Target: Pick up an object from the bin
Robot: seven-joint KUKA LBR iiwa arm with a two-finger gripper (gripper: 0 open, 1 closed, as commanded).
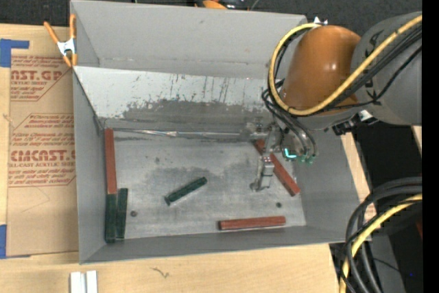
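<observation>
1. Roughly: the thing nearest the gripper [262, 175] is a red-brown bar [288, 182]. It lies slantwise on the floor in the view's right part of the bin [171, 44]. Its upper end runs in under the wrist hardware and its lower end is free.
2. The gripper is low over the floor, just beside the bar's view-left edge. It is possibly touching the bar, but the angle is too poor to be sure. How far the claw is open: cannot tell. Whether it has hold of anything: cannot tell either.
3. Edges: the bar's lower end sits near the foot of the view-right wall, so room is tight on that side. Its upper end is close to the back wall.
4. Open room: bare floor spreads view-left of the gripper toward the ctr.
5. Other things:
   - A dark green bar [185, 191] lies tilted at the ctr, well apart from the gripper.
   - A second red-brown bar [252, 223] lies along the front wall, near the first bar's lower end but apart from it.
   - A third red-brown bar [110, 161] lies along the view-left wall.
   - A dark green block [115, 215] is in the front-left corner, just beside that bar's lower end.
6. Overhead, the orange cover [322, 68] w/ yellow cables [274, 79] hangs over the rear-right corner.
</observation>
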